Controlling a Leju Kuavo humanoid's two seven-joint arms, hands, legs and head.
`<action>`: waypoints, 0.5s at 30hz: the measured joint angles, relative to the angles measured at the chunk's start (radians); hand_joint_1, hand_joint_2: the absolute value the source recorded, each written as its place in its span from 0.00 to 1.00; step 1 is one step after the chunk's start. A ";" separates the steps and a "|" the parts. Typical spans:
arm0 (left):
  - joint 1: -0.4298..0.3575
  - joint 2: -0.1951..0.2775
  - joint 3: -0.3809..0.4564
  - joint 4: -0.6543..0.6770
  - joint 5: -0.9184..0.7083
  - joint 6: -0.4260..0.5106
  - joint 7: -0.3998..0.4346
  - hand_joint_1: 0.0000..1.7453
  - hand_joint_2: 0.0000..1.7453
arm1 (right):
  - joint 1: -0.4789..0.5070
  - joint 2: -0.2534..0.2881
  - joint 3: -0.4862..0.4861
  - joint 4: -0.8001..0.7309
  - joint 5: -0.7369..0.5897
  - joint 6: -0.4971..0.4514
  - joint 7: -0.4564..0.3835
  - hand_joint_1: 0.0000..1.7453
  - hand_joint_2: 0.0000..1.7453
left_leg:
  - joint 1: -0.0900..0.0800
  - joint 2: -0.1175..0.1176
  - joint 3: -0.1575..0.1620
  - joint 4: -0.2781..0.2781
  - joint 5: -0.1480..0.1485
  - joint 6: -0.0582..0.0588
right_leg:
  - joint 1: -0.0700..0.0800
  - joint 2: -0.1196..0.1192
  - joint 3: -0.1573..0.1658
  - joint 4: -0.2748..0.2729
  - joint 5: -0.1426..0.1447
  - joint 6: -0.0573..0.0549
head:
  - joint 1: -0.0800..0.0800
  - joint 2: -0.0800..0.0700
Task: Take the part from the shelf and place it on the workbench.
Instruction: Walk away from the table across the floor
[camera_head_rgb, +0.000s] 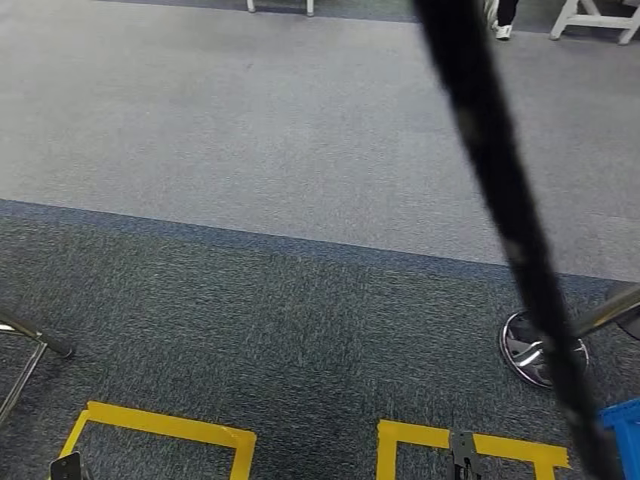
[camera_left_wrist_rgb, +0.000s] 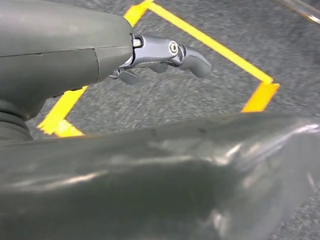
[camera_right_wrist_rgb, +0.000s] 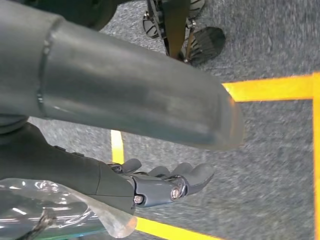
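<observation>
The part, the shelf and the counter are not seen; only carpeted floor is in front, so the part's place cannot be told. The task is judged to be at the walking step, nothing being carried. At the left, a yellow tape square is marked on the floor; the left hand is held with fingers stretched out, holding nothing. A black strap crosses the head view. The right hand is likewise extended and empty. Next, the shelf must be found and faced. No writing can be read.
</observation>
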 joint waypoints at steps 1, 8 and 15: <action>0.001 0.000 0.000 0.000 0.000 0.000 0.000 0.00 0.00 | -0.002 0.000 -0.002 0.000 -0.002 0.001 -0.001 0.00 0.00 | 0.000 0.017 0.002 -0.004 0.002 0.003 | 0.000 -0.034 -0.027 0.052 -0.028 0.004 | 0.003 0.000; 0.003 0.000 0.001 0.000 -0.002 0.000 0.000 0.00 0.00 | -0.004 0.000 -0.017 0.000 -0.006 0.009 -0.003 0.00 0.00 | -0.003 0.116 0.010 -0.001 -0.010 -0.007 | -0.014 -0.137 -0.015 0.058 -0.008 0.022 | 0.006 0.000; -0.001 -0.001 0.002 0.000 -0.007 0.000 -0.004 0.00 0.00 | -0.005 0.002 -0.031 -0.001 -0.021 0.010 -0.001 0.00 0.00 | -0.003 0.126 0.012 0.040 -0.056 -0.042 | -0.009 -0.128 0.043 -0.045 0.016 -0.020 | 0.002 0.000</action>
